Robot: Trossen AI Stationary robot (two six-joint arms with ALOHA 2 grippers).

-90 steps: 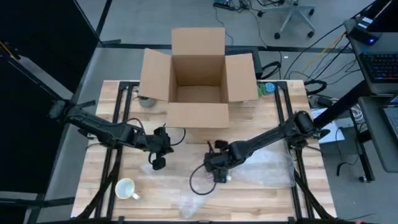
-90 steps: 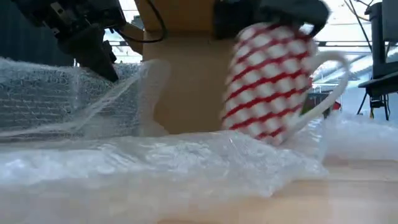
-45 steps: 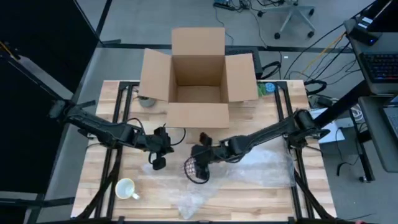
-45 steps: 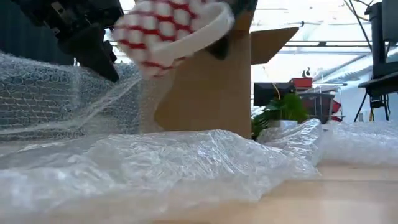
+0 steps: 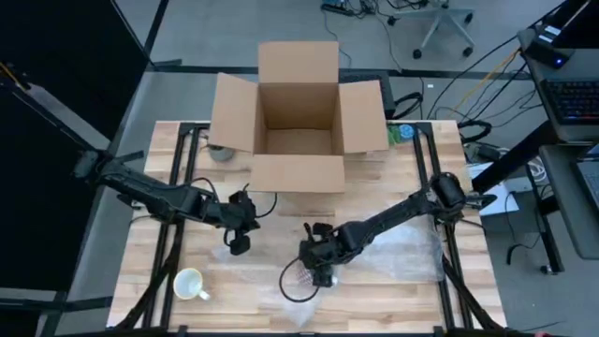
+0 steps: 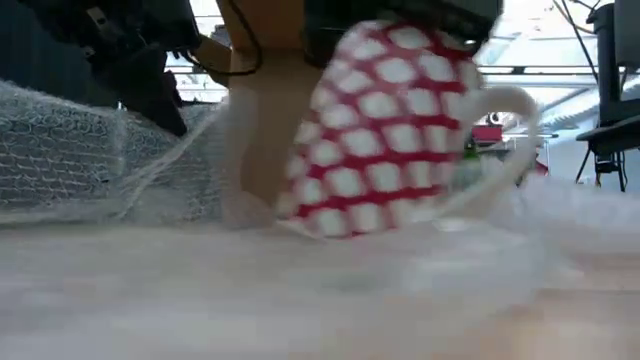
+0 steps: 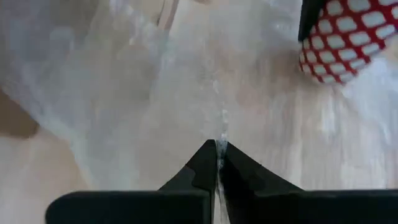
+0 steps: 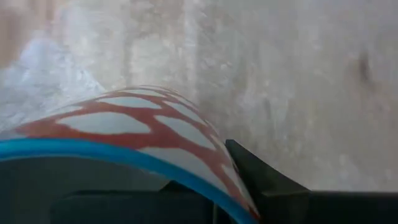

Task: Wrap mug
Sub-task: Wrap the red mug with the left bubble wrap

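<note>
From above, a wooden table (image 5: 374,290) carries an open cardboard box (image 5: 298,117); office chair behind. Low down, the right gripper (image 5: 321,269) clamps the red-checked mug (image 6: 385,135) over bubble wrap (image 6: 300,290). The left gripper (image 7: 217,152) pinches a wrap edge, fingers together.

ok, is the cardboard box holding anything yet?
No. In the high view the open cardboard box shows only its bare bottom; the red-and-white mug is in the right gripper over the bubble wrap.
</note>
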